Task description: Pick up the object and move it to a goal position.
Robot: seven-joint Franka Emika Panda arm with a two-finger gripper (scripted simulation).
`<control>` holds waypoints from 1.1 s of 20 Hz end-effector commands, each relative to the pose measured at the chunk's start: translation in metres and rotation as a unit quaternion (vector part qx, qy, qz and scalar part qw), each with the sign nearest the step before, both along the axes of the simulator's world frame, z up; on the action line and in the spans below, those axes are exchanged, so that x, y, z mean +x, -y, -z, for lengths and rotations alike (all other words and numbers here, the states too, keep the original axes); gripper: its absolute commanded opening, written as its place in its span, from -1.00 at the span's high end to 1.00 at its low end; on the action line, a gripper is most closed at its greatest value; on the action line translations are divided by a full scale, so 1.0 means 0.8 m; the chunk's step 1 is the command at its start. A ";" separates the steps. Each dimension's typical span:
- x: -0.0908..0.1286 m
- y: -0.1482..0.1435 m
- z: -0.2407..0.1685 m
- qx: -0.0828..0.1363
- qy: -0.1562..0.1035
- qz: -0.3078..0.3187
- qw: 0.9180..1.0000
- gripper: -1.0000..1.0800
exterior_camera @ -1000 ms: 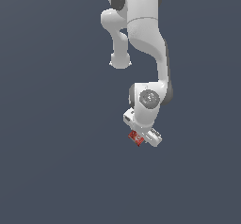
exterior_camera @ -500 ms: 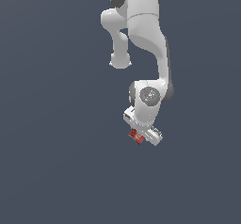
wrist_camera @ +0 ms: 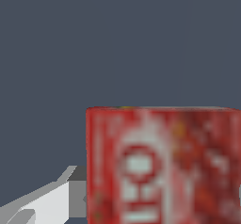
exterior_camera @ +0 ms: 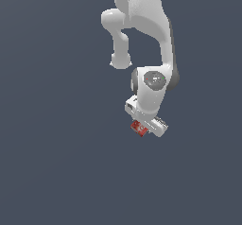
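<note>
The object is a small flat red box (exterior_camera: 138, 127) with white label markings. In the exterior view it sits under the white hand of my arm, between the fingers of my gripper (exterior_camera: 141, 129). The gripper is shut on it and holds it over the plain dark grey ground. In the wrist view the red box (wrist_camera: 162, 164) fills much of the picture, label face toward the camera. One grey-white finger (wrist_camera: 44, 203) shows beside it. The other finger is hidden by the box.
The white arm's links (exterior_camera: 146, 35) reach in from the top of the exterior view. A flat dark grey surface (exterior_camera: 56, 162) lies all around. No goal marker shows.
The gripper, with the red box in it, has moved upward in the exterior view over the last second. The grip has not changed.
</note>
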State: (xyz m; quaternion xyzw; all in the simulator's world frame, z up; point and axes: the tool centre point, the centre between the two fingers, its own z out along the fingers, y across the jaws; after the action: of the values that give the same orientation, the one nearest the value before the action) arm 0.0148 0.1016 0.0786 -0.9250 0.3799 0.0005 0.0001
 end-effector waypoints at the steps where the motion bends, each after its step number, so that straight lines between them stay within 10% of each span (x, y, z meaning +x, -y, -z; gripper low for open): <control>1: -0.009 -0.003 -0.027 0.000 0.001 0.000 1.000 1.00; 22: -0.085 -0.025 -0.262 -0.001 0.001 0.000 1.000 1.00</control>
State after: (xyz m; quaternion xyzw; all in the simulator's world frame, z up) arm -0.0497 0.1211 0.2788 -0.9250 0.3801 -0.0007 0.0003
